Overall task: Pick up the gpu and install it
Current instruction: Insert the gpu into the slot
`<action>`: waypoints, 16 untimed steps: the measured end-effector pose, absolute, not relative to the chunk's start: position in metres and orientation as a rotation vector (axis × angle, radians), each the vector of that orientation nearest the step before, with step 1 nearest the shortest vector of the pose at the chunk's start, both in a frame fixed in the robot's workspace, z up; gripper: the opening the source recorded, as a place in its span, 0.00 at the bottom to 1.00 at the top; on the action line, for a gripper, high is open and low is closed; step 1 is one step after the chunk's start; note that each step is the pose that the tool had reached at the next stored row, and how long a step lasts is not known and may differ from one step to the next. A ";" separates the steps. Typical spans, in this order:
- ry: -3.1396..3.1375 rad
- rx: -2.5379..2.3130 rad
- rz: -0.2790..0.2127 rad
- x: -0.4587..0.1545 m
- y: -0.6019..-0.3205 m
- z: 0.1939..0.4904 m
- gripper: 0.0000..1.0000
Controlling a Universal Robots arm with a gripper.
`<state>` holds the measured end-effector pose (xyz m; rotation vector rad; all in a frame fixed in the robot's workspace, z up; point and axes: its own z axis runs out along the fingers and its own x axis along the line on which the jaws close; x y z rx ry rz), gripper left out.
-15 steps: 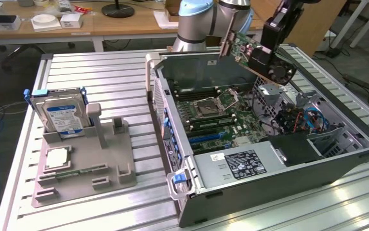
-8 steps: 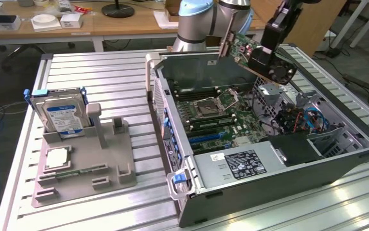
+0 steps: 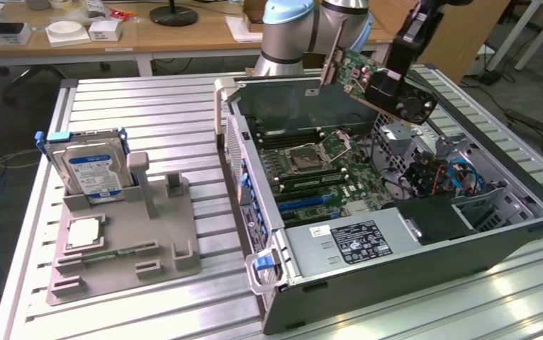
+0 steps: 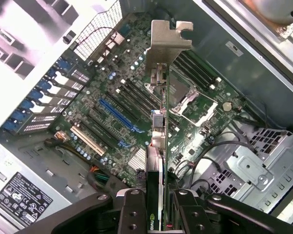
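Note:
The gpu (image 3: 366,76), a green card with a black fan cooler and a silver end bracket, hangs tilted in the air above the far side of the open computer case (image 3: 498,241). My gripper (image 3: 387,86) is shut on it from above. In the wrist view the gpu (image 4: 158,146) runs edge-on away from the gripper (image 4: 158,209), its silver bracket (image 4: 167,41) farthest out, and my black fingers (image 4: 132,214) clamp both its faces. Below it lies the motherboard (image 4: 136,105) with a blue slot (image 4: 118,114) and a cream slot (image 4: 90,139).
A grey fixture (image 3: 125,237) at the exterior view's left holds a silver hard drive (image 3: 90,166) with a blue label, a processor (image 3: 82,232) and a memory stick (image 3: 120,250). The case has a power supply (image 3: 356,241), cables (image 3: 456,177) and a drive cage.

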<state>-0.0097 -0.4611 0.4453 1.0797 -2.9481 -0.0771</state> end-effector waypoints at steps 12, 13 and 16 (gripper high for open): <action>-2.903 1.191 -0.077 -0.010 -0.462 0.445 0.26; -2.899 1.200 -0.077 -0.010 -0.462 0.445 0.26; -2.887 1.228 -0.077 -0.010 -0.462 0.445 0.26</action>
